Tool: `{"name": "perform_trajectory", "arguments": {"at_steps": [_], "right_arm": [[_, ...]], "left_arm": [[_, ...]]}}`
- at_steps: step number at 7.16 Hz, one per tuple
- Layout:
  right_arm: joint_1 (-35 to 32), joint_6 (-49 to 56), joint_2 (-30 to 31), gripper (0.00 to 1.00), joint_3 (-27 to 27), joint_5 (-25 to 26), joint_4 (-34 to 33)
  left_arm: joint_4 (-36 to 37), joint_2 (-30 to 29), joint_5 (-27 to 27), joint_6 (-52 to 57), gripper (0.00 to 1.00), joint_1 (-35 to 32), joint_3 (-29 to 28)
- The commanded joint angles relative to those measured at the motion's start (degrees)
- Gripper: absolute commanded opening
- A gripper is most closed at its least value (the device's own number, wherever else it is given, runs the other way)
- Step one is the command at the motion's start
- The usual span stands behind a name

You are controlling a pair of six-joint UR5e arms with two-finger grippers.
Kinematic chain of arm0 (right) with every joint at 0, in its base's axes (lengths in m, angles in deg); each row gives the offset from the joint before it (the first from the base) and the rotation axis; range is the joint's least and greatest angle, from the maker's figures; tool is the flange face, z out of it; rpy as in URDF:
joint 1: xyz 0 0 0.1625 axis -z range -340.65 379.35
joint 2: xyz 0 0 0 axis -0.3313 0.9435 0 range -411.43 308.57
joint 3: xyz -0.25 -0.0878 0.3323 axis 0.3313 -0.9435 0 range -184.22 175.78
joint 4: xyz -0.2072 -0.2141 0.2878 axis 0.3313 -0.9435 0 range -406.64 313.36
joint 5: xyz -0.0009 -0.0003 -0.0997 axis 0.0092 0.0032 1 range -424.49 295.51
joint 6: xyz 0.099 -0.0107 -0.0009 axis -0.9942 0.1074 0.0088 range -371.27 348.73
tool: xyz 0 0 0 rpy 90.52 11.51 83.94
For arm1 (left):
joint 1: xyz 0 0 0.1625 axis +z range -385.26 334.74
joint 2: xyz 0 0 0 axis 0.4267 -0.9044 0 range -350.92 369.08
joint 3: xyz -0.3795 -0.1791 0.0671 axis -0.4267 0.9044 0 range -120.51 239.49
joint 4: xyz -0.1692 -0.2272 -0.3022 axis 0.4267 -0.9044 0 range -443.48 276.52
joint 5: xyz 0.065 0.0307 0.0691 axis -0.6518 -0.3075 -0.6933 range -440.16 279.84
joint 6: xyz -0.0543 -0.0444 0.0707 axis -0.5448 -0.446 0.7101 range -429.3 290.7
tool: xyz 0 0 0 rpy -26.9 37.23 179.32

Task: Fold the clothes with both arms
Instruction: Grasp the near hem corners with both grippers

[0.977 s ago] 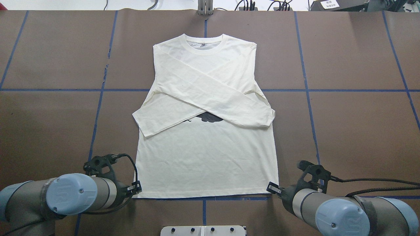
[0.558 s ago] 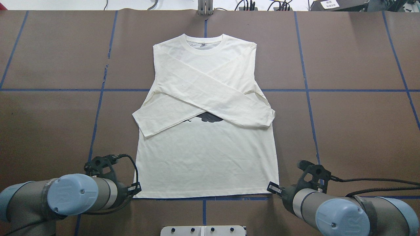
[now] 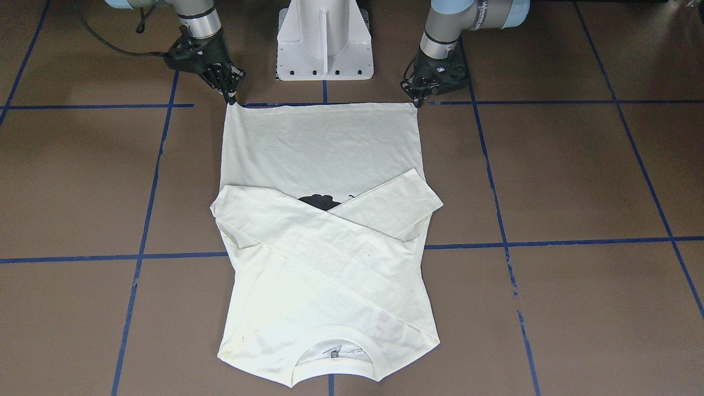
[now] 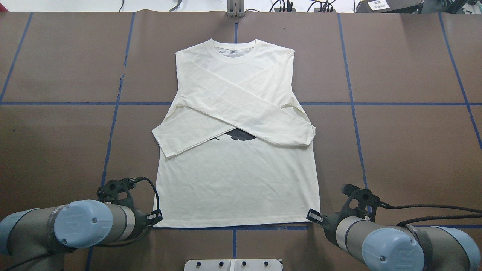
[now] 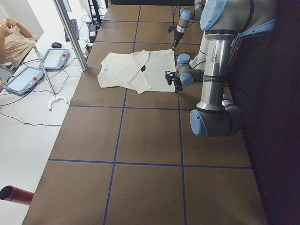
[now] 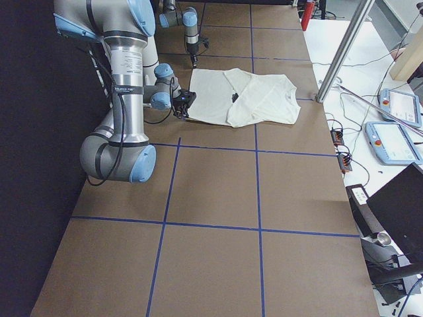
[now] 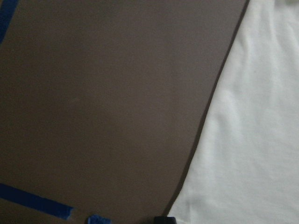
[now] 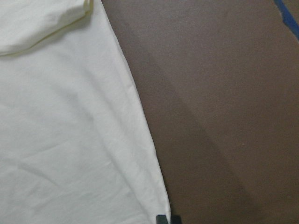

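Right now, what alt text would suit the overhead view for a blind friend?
A cream long-sleeved T-shirt lies flat on a brown table, sleeves crossed over its chest. The left gripper and right gripper sit at its near hem corners.

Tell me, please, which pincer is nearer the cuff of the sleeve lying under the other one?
Left. The left pincer is at the T-shirt hem corner on the side of that cuff; the right pincer is at the opposite hem corner.
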Motion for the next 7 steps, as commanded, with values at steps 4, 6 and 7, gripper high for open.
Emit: {"name": "perform_trajectory", "arguments": {"at_steps": [4,6,7], "right_arm": [[-0.1,0.0,0.0,0.0,0.2,0.0,0.0],[-0.1,0.0,0.0,0.0,0.2,0.0,0.0],[-0.1,0.0,0.0,0.0,0.2,0.0,0.0]], "left_arm": [[0.1,0.0,0.1,0.0,0.49,0.6,-0.3],[0.0,-0.5,0.1,0.1,0.42,0.7,-0.5],[0.1,-1.1,0.1,0.1,0.41,0.7,-0.6]]}}
